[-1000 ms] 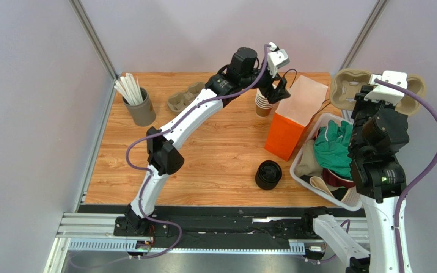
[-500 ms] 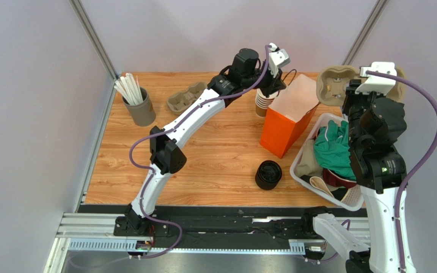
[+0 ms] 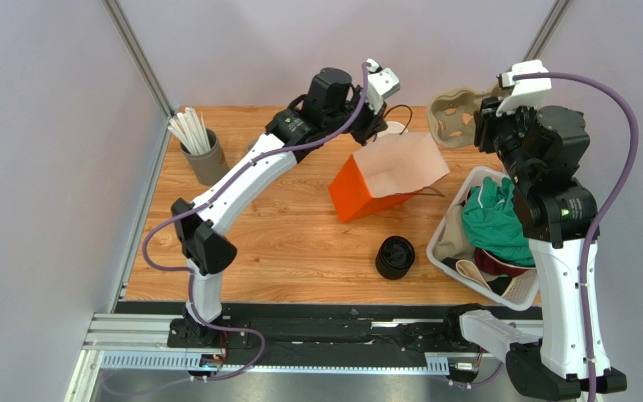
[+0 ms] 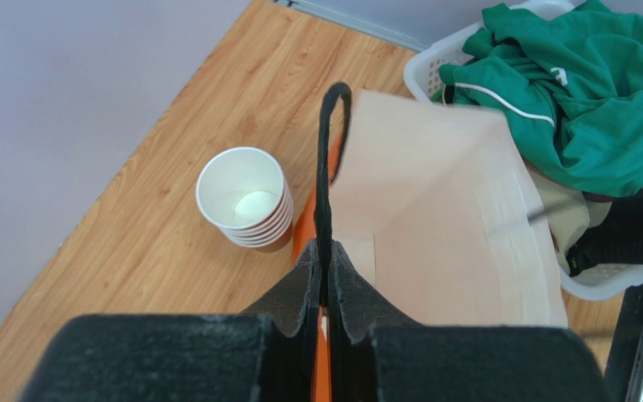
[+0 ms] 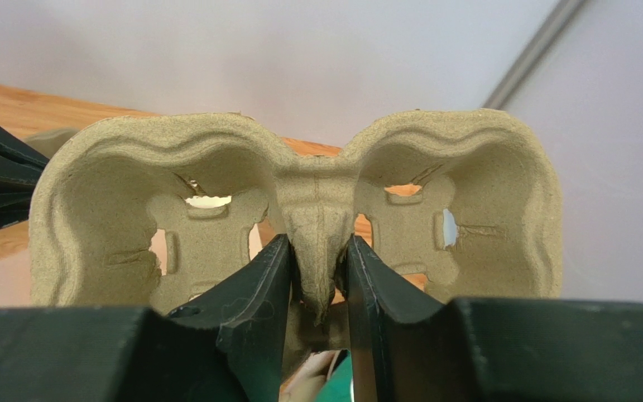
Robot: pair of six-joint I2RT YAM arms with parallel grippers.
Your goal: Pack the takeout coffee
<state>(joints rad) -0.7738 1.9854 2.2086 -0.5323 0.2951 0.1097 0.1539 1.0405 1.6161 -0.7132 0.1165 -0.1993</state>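
Look: small stack of round black plastic lids
Pose: standing upright
Place: sitting on the wooden table (image 3: 283, 251), near its front edge

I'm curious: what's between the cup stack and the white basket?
The orange paper bag, hanging from the left hand. The left wrist view shows it.

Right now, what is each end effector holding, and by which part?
Left end effector: orange paper bag, by its black handle. Right end effector: cardboard cup carrier, by its central ridge.
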